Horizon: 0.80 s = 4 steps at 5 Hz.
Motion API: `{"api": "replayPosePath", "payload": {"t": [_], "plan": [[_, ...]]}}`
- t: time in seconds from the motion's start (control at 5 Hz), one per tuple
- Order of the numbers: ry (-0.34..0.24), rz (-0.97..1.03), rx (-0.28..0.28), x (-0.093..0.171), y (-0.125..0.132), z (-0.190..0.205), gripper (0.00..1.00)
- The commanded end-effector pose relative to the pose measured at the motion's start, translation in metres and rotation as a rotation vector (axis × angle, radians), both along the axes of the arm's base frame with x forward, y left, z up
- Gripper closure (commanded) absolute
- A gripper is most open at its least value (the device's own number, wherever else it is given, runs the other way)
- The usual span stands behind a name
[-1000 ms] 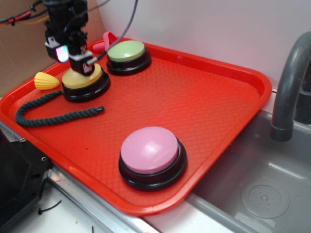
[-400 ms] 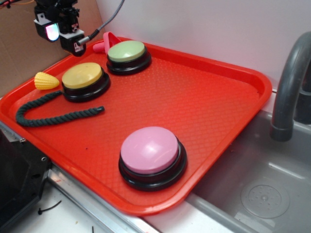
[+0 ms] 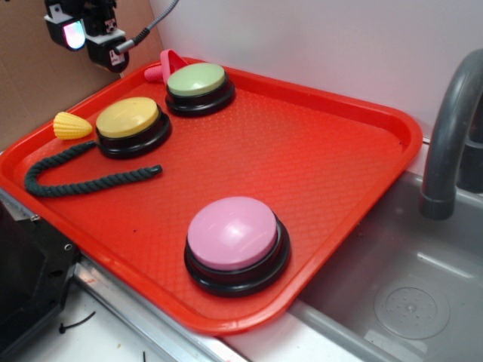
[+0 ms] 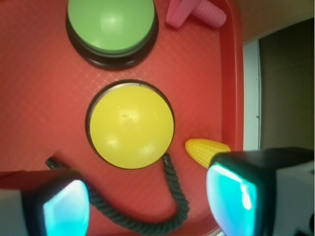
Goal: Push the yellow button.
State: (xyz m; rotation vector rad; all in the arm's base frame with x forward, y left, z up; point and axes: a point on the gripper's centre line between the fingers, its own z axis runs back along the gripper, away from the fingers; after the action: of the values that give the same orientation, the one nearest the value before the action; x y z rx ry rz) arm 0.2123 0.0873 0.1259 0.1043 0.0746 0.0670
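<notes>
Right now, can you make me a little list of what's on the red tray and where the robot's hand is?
tray: red tray beside a sink
yellow button: left rear, now clear of the gripper
green button: just behind it
pink button: near the front edge
toy corn: left of the yellow button
rope: dark green rope curling past the yellow button
gripper: raised above the tray's left corner, fingers spread in the wrist view

Mustard-yellow button (image 3: pixel 127 117) (black base), pale green button (image 3: pixel 196 78), pink button (image 3: pixel 232 232), red diamond-textured tray (image 3: pixel 317 158)
</notes>
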Motion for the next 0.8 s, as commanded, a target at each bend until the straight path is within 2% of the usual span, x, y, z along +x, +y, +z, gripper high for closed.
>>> {"api": "replayPosePath", "payload": {"t": [0.0, 0.6], "plan": [[-0.070, -0.006, 0.004, 0.008, 0.001, 0.033, 0.00], [-0.094, 0.004, 0.023, 0.005, -0.004, 0.053, 0.00]]}}
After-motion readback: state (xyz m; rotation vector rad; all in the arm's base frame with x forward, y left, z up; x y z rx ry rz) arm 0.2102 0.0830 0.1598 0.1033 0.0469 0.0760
